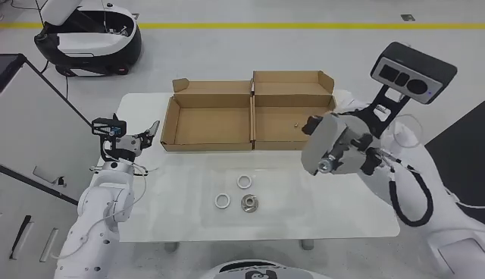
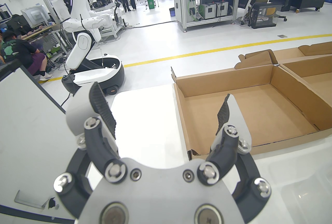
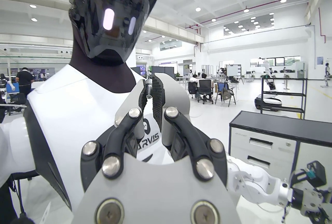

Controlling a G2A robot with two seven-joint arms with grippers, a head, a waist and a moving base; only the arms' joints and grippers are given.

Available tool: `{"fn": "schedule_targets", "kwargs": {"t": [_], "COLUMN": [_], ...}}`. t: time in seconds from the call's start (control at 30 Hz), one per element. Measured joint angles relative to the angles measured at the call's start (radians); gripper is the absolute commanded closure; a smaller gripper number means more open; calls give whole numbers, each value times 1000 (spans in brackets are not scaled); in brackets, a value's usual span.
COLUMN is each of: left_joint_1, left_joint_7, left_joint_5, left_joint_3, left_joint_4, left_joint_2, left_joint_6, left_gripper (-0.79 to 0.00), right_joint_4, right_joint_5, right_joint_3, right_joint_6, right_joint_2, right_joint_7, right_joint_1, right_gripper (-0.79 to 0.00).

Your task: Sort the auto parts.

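A small metal bolt (image 3: pixel 148 88) sits pinched in the right tool (image 3: pixel 151 85), held up near the two cardboard boxes (image 1: pixel 251 120). White rings (image 1: pixel 244 181) and a metal nut (image 1: pixel 248 202) lie on the worktop (image 1: pixel 318 211) in front of the boxes. The left tool (image 2: pixel 160 100) is wide beside the boxes.

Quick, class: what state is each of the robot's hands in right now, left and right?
Left hand: open, holding nothing.
Right hand: closed on a small metal part.
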Motion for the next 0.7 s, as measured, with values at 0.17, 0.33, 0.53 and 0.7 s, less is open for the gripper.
{"fn": "schedule_targets", "kwargs": {"t": [0.17,0.33,0.53,0.7], "left_joint_1": [0,0,0,0], "left_joint_7": [0,0,0,0], "left_joint_5": [0,0,0,0], "left_joint_3": [0,0,0,0], "left_joint_4": [0,0,0,0], "left_joint_2": [0,0,0,0], "left_joint_6": [0,0,0,0], "left_gripper": [-785,-785,-785,-785], "right_joint_4": [-25,-27,-27,-27], "right_joint_5": [73,76,76,76], "right_joint_3": [17,16,16,16], "right_joint_6": [0,0,0,0], "right_joint_2": [-12,-14,-14,-14], "right_joint_7": [0,0,0,0], "right_joint_1": [-16,-17,-17,-17], "right_gripper": [0,0,0,0]}}
